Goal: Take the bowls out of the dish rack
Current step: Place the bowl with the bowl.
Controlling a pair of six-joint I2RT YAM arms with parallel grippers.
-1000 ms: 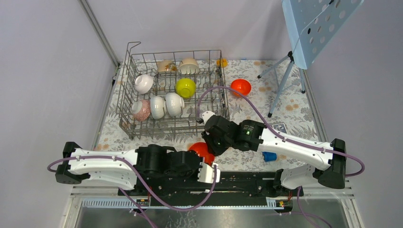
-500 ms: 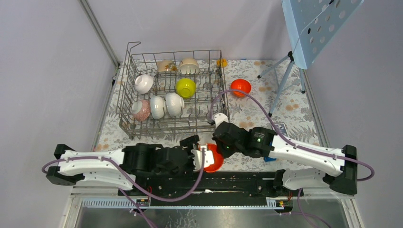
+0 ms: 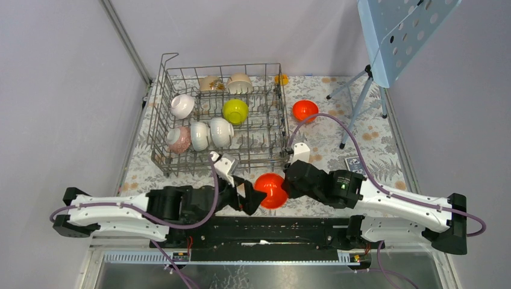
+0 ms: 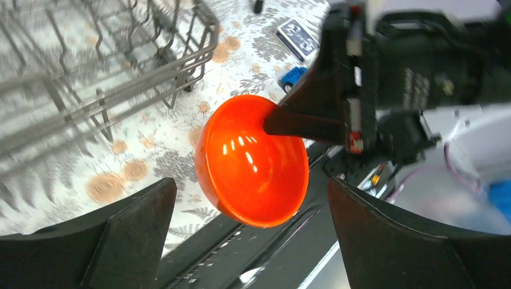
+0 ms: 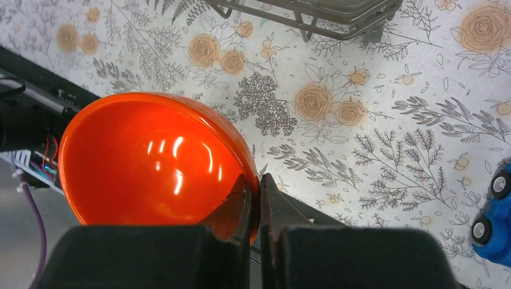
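An orange-red bowl (image 3: 270,189) hangs tilted just above the table's near edge. My right gripper (image 3: 284,186) is shut on its rim; in the right wrist view one finger is inside the bowl (image 5: 144,162) and the other outside, at the right gripper (image 5: 254,183). My left gripper (image 4: 250,180) stands wide open around the bowl (image 4: 253,162) without touching it. The dish rack (image 3: 166,159) holds several bowls: white (image 3: 182,105), yellow-green (image 3: 235,111), pink-speckled (image 3: 179,139) and beige (image 3: 240,83) among them. A second orange-red bowl (image 3: 305,110) sits on the table right of the rack.
A tripod stand (image 3: 361,90) with a perforated panel rises at the back right. A blue toy car (image 5: 493,220) and a small card (image 3: 354,162) lie on the floral cloth under and behind my right arm. The black base rail (image 3: 289,232) runs below the bowl.
My left gripper opened and let go of the orange-red bowl, then rose. My right gripper shut on the bowl's rim and shifted right with it.
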